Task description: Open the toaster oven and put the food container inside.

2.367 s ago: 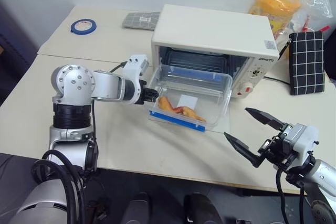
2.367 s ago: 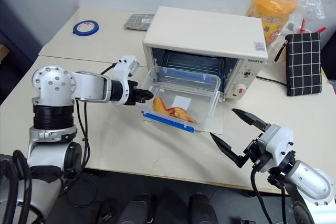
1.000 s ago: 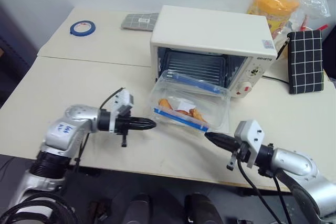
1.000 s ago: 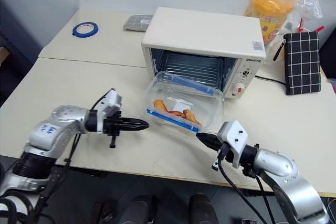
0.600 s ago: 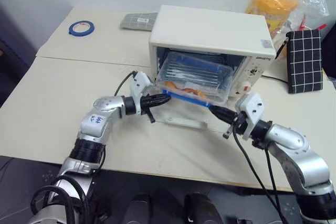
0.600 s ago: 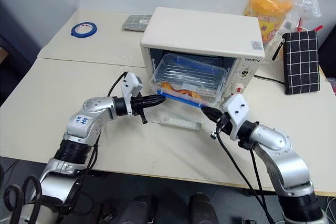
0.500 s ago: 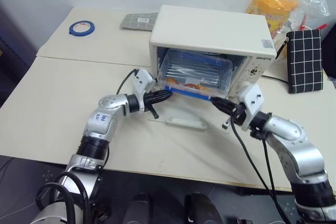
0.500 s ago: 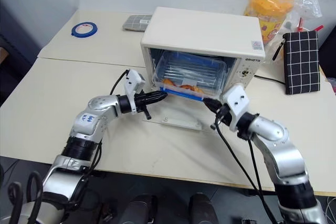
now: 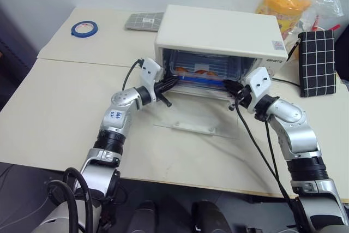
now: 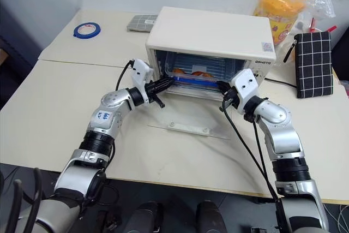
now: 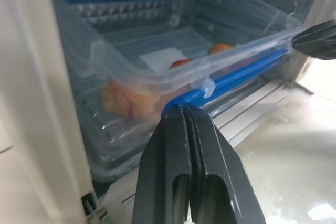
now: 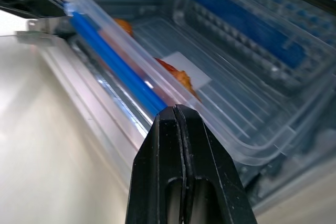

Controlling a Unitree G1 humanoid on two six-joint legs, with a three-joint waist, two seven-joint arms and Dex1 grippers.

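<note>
With fingers pressed together, the left gripper (image 11: 185, 109) and right gripper (image 12: 175, 108) each touch the blue front edge of the food container (image 11: 157, 72), which holds orange-brown food and sits just ahead of them inside the open toaster oven (image 9: 221, 31).

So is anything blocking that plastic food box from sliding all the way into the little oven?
Nothing visible. The glass door lies flat open, and the food box already sits on the rack inside the oven.
</note>
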